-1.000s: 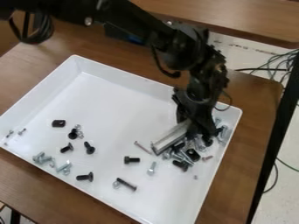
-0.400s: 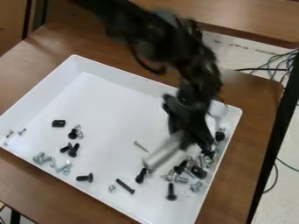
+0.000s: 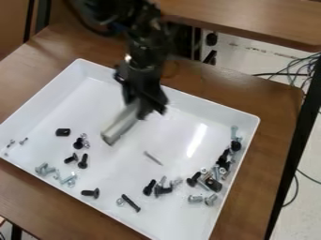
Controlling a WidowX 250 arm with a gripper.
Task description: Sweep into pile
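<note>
White tray [image 3: 94, 101] there on the wooden surface [image 3: 282, 101], with screws and bolts [image 3: 129, 202] strewn along its near side and bunched toward the right. Above its middle hangs the black gripper [image 3: 148, 107], jaws closed around a slanted silvery bar [image 3: 120, 125].

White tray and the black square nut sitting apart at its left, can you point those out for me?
White tray [image 3: 253, 123]: camera view, on its right corner's rim.
Black square nut [image 3: 63, 132]: camera view, on its top face.
</note>
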